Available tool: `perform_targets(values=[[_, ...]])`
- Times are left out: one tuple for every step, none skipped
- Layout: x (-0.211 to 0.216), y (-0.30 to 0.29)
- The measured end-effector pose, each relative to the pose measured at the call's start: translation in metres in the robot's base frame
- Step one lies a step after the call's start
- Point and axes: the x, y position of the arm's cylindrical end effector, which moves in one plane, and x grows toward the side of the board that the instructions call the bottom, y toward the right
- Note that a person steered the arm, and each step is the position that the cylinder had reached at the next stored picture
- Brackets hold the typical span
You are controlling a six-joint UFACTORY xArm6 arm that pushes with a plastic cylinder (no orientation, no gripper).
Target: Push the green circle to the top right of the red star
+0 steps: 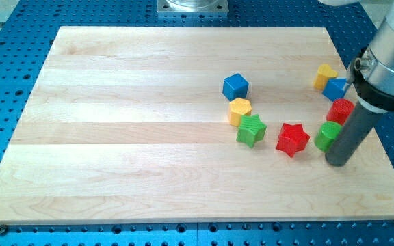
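Note:
The red star lies on the wooden board at the view's right of centre. The green circle sits just right of the star, partly hidden by my rod. My tip rests on the board at the green circle's lower right, touching or nearly touching it. The rod rises up and to the right from there.
A red block sits just above the green circle, with a blue block and a yellow block above it. A green star, a yellow hexagon and a blue cube lie left of the red star. The board's right edge is near.

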Motion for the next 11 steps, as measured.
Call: perform_targets(values=[[-0.012,-0.004],[0.021,0.015],[0.040,0.042],[0.040,0.054],[0.040,0.059],[0.040,0.063],[0.040,0.065],[0.040,0.065],[0.033,0.054],[0.003,0.023],[-0.004,0.022]])
